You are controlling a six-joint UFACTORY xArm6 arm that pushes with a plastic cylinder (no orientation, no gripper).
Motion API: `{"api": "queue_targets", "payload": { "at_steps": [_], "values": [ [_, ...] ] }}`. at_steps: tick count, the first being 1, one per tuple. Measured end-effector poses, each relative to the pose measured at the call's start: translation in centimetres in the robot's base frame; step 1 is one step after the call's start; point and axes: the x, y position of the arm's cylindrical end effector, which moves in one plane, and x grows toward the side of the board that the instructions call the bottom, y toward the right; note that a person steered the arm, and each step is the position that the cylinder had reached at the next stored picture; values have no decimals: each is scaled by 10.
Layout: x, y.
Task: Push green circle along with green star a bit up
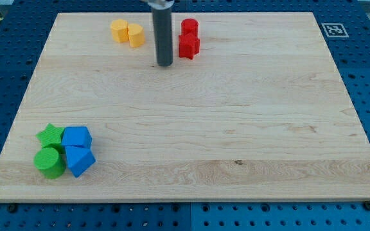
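My tip [165, 64] sits near the view's top of the wooden board [236, 128], between two yellow blocks [127, 32] and two red blocks [189, 38] — no jaws on me, just a bare rod holding nothing. Green star [50, 135] and green circle [49, 162] sit touching at the bottom-left corner, star above circle, two blue blocks [78, 150] just beside them on the right — well apart from my tip.

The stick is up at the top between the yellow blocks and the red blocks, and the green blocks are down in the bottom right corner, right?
Not quite. The camera view shows my tip at the top, between the yellow blocks and the red blocks, but the green star and green circle sit in the bottom left corner, beside two blue blocks.
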Motion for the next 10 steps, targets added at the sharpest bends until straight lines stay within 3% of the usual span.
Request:
{"api": "queue_targets", "payload": {
  "at_steps": [1,6,8,10],
  "values": [
    [41,-31],
    [251,-69],
    [251,-143],
    [242,-152]
  ]
}}
